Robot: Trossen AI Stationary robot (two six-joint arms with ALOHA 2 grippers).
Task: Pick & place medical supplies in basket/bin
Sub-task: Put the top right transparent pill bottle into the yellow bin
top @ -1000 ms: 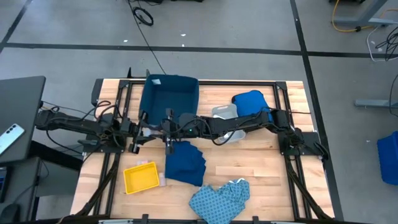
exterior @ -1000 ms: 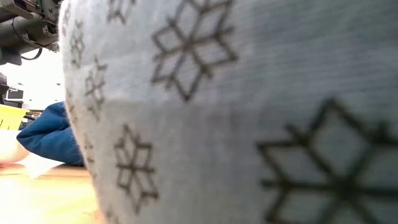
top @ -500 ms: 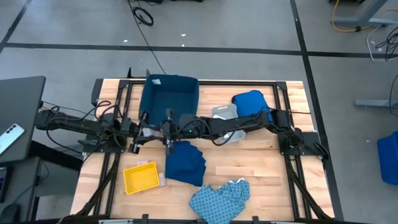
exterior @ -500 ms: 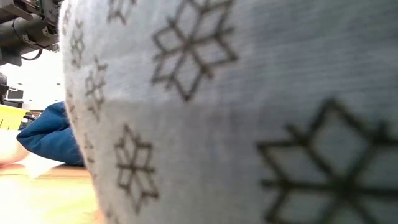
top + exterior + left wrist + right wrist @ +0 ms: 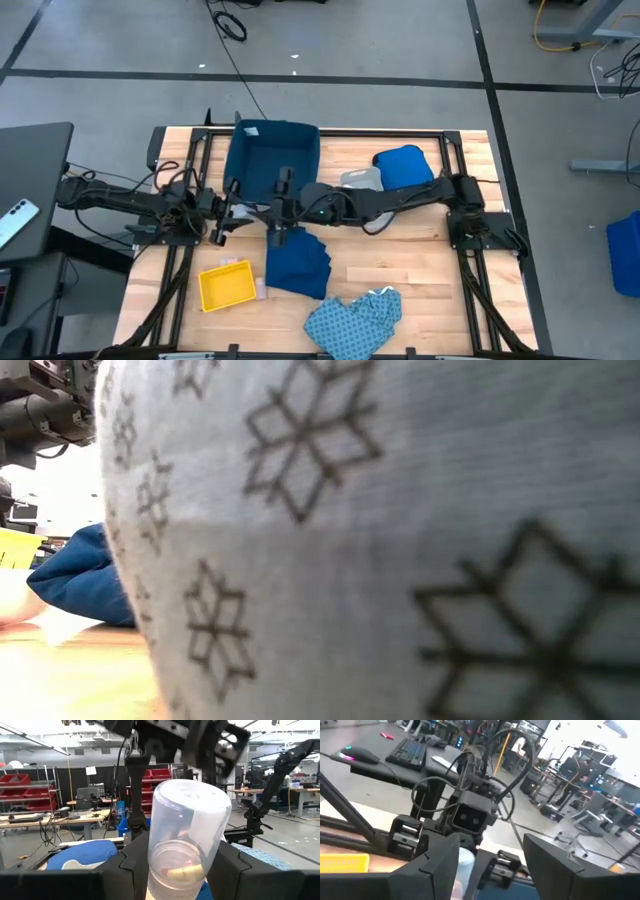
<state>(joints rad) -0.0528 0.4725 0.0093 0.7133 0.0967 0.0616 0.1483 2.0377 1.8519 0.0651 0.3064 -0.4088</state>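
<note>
Even overhead light lit the table (image 5: 400, 275) brightly in the high view, with soft shadows. The patterned cloth (image 5: 400, 540) filled the low view, blurred. A white glare burned at that frame's left edge.

The wooden table (image 5: 420, 270) carries a navy bin (image 5: 271, 152), yellow tray (image 5: 227, 286), navy garment (image 5: 298, 262) and patterned garment (image 5: 355, 320).

The bin (image 5: 272, 150) and one garment (image 5: 298, 262) are navy. The other garment (image 5: 355, 320) is light blue with a snowflake-like print; one tray (image 5: 227, 286) is yellow.
</note>
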